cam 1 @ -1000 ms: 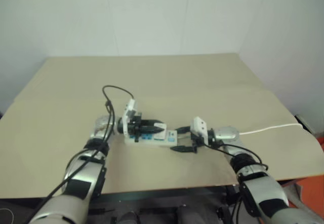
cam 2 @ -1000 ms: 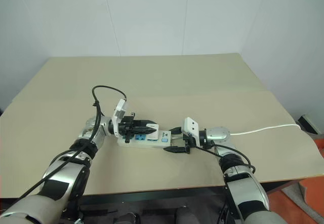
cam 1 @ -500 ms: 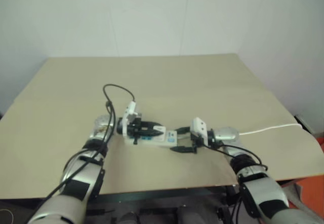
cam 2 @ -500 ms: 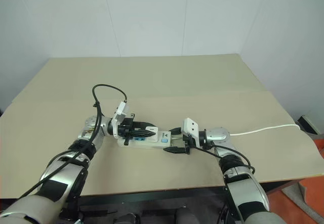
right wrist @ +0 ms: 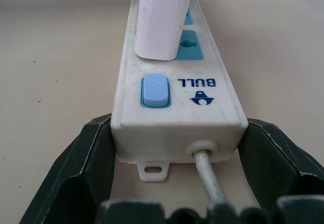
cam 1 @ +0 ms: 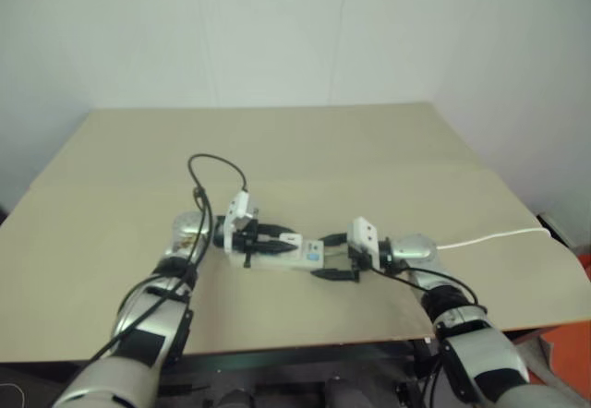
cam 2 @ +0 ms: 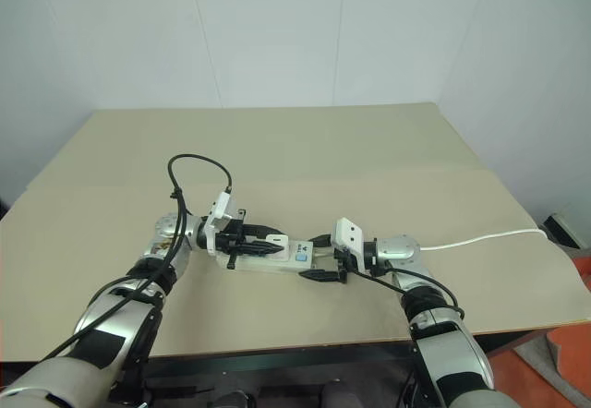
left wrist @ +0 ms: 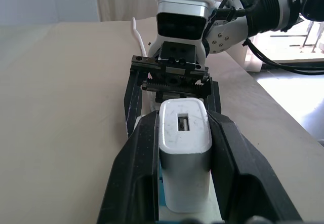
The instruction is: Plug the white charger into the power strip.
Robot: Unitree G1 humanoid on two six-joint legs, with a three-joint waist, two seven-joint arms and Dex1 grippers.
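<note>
The left hand [left wrist: 185,148] has tipped down since a second ago, and the white charger [left wrist: 185,160] it squeezes between its two black fingers now stands low on the power strip [right wrist: 177,89], not tilted above it. From the right wrist view, the bottom of the charger sits right on the strip, over a blue socket beside the blue switch [right wrist: 154,92]. That looks like the plug going in, so the job seems almost done; I cannot tell if it is pushed all the way down. The right hand [right wrist: 177,183] grips the cord end of the strip, one finger on each side. The strip lies near the middle of the bench [cam 2: 369,150], with the left hand at about 9 o'clock of it and the right hand at about 3 o'clock. Counting: one charger, one strip, one thin white cord [cam 2: 489,235], one switch, two hands, and two blue sockets that I can see.
</note>
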